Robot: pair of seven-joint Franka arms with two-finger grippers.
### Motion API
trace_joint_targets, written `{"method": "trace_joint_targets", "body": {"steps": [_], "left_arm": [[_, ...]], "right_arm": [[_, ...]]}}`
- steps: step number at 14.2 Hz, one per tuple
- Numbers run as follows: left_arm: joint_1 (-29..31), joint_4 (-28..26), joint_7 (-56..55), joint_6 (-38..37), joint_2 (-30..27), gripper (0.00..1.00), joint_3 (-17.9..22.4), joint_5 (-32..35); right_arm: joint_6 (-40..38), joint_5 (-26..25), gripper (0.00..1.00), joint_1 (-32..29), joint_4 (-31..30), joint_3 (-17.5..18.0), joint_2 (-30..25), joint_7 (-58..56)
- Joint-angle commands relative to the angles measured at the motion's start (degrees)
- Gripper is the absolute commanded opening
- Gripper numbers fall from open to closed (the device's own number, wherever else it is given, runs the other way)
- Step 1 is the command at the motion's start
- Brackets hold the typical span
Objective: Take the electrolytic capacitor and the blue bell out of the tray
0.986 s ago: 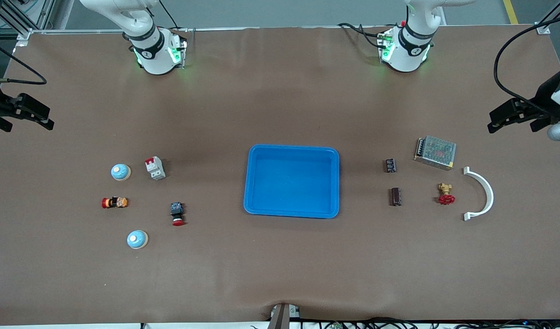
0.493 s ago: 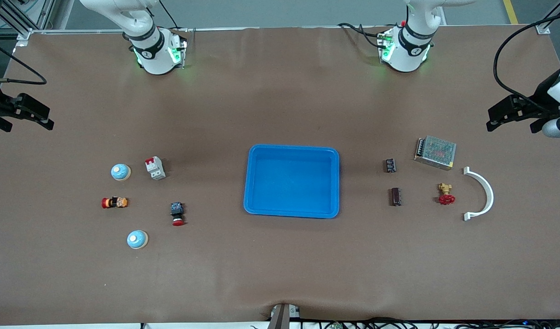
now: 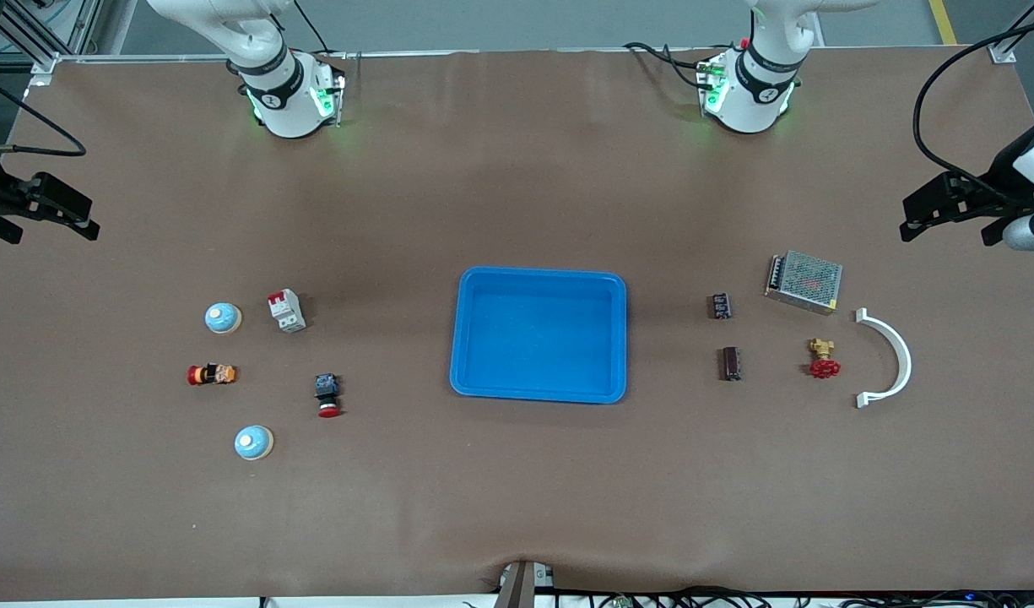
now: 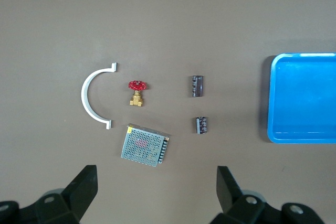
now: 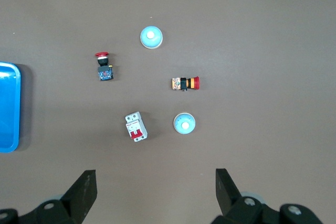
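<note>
Two dark capacitors lie toward the left arm's end of the table, beside the blue tray. In the left wrist view the capacitors show apart from each other. Two pale blue bells sit toward the right arm's end, and the right wrist view shows both bells. My left gripper hovers open and empty near the table's end, and so does my right gripper. Both wrist views show wide, empty jaws: left gripper, right gripper.
A metal mesh power supply, a red-handled brass valve and a white curved bracket lie by the capacitors. A white circuit breaker, a red push button and a small red-and-yellow switch lie among the bells.
My left gripper has shifted slightly at the table's end. The right gripper and all objects stay where they were.
</note>
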Motion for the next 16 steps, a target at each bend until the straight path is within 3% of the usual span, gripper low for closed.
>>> {"method": "trace_joint_targets", "body": {"steps": [1, 16], "left_arm": [[-0.2, 1.5, 0.9, -0.7, -0.4, 1.00, -1.1, -0.7], [0.5, 3.0, 0.8, -0.6, -0.4, 1.00, -1.2, -0.5]], "right_arm": [[-0.3, -0.1, 1.00, -0.7, 1.1, 0.5, 0.3, -0.4], [-0.3, -0.2, 1.00, -0.6, 1.1, 0.5, 0.6, -0.4]]}}
